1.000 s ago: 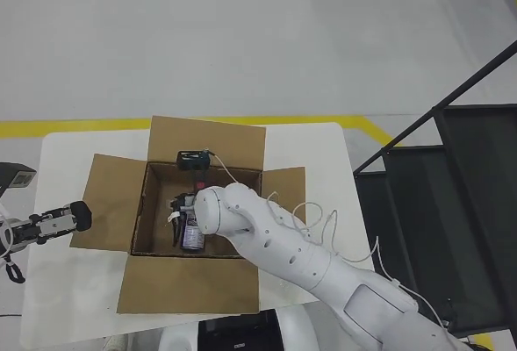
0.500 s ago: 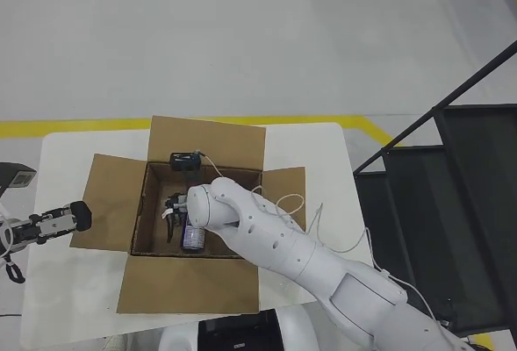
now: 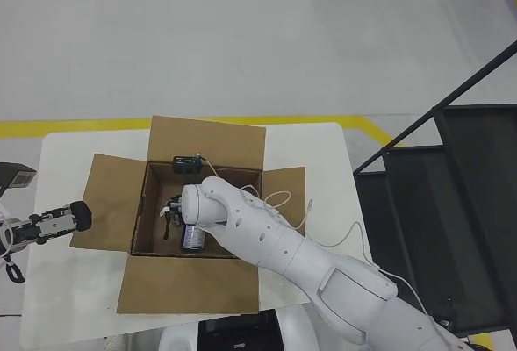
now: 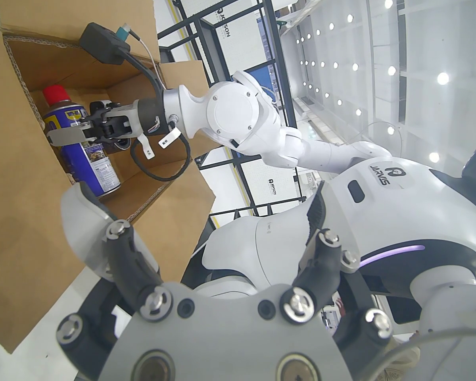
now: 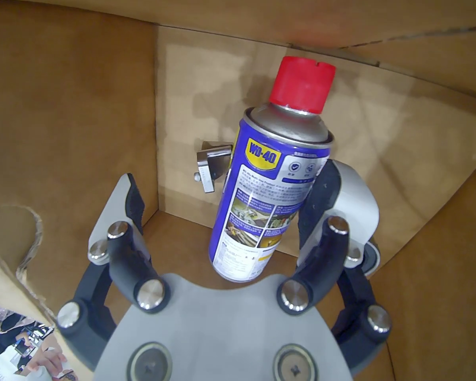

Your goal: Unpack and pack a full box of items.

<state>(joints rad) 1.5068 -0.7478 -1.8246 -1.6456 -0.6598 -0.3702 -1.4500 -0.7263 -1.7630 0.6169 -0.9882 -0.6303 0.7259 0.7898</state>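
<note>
Spray can [image 5: 269, 184] lies inside the box [image 3: 207, 140], not yet lifted. In the last second the right gripper [image 5: 230, 192] slid deeper into the box, jaws wide around the can; a grasp seems next. The left gripper [image 3: 74, 215] is wide and empty beside the box.

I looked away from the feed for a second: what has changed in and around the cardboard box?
The right gripper, open, slid a little across the open brown cardboard box toward the left arm's side, now straddling the blue spray can with red cap; nothing grasped. The can, box and open left gripper stayed put.
</note>
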